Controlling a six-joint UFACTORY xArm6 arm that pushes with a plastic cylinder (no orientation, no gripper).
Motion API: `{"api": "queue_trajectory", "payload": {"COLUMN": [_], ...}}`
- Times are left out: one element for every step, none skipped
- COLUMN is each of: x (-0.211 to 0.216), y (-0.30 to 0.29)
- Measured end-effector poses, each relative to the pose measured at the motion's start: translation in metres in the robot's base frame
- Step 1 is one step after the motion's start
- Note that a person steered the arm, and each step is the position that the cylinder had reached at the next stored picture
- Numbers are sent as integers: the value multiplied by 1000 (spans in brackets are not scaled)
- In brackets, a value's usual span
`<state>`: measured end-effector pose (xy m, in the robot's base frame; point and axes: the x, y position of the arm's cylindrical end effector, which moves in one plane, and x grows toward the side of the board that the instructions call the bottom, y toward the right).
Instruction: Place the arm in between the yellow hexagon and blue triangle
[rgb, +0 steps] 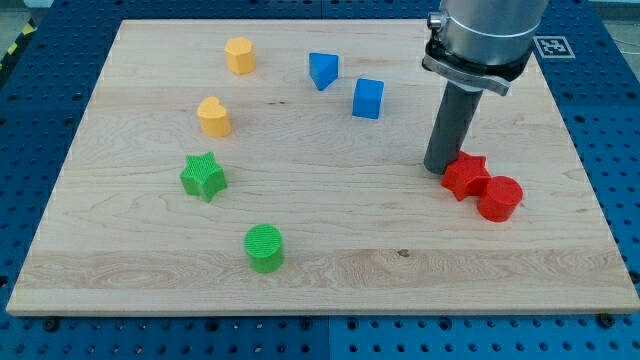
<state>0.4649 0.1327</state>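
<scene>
The yellow hexagon (240, 55) sits near the view's top, left of centre. The blue triangle (322, 70) lies to its right, with a gap of bare board between them. My tip (441, 168) rests on the board far to the right and lower, touching or nearly touching the left side of the red star (465, 177). The tip is well away from both the hexagon and the triangle.
A blue cube (368, 98) sits right of the triangle. A yellow heart (214, 117), green star (203, 177) and green cylinder (265, 248) lie on the left half. A red cylinder (500, 198) touches the red star. The wooden board (320, 290) lies on a blue perforated table.
</scene>
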Motion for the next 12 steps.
{"api": "queue_trajectory", "payload": {"x": [1,2,1,-11,-27,-35,-47,-64,-90,-116,-140,-166], "y": [4,5,-2,-33,-56,-85,-110,-138,-165,-186,-195,-195]}}
